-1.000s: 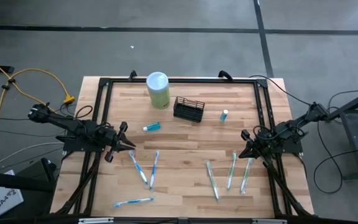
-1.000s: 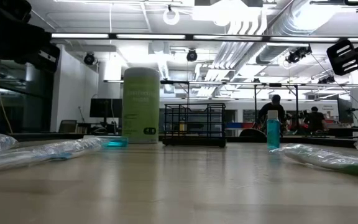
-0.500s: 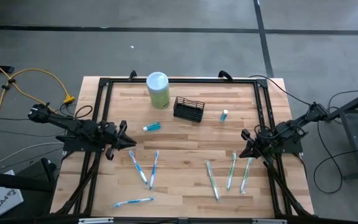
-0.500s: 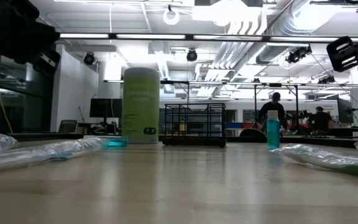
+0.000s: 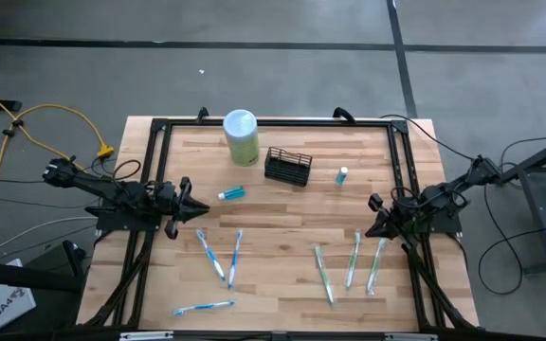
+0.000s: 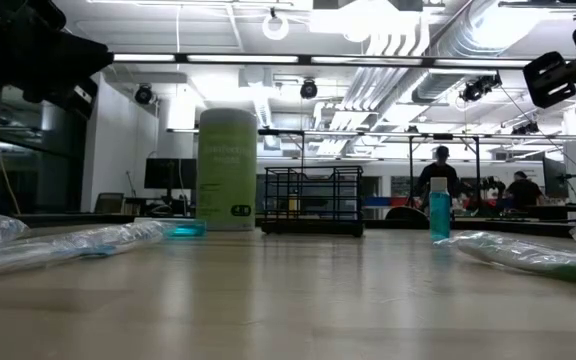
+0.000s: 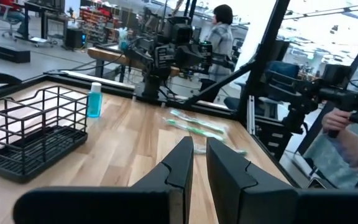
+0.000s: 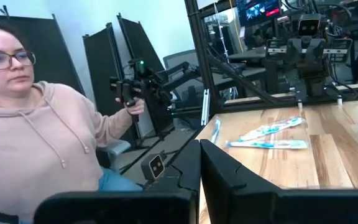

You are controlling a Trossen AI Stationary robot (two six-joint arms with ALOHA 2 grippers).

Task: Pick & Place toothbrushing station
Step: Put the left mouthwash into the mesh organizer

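Nearest the front edge of the wooden surface (image 5: 282,227) lie wrapped toothbrushes (image 5: 214,255). At mid-depth, the left end effector (image 5: 200,210) hovers empty over the left side, fingers parted only by a narrow slit; the right end effector (image 5: 370,227) hangs at the right edge, closed and empty. Farthest back stands the black wire-mesh toothbrushing station (image 5: 288,166), between a green canister (image 5: 241,137) and a small blue bottle (image 5: 342,175).
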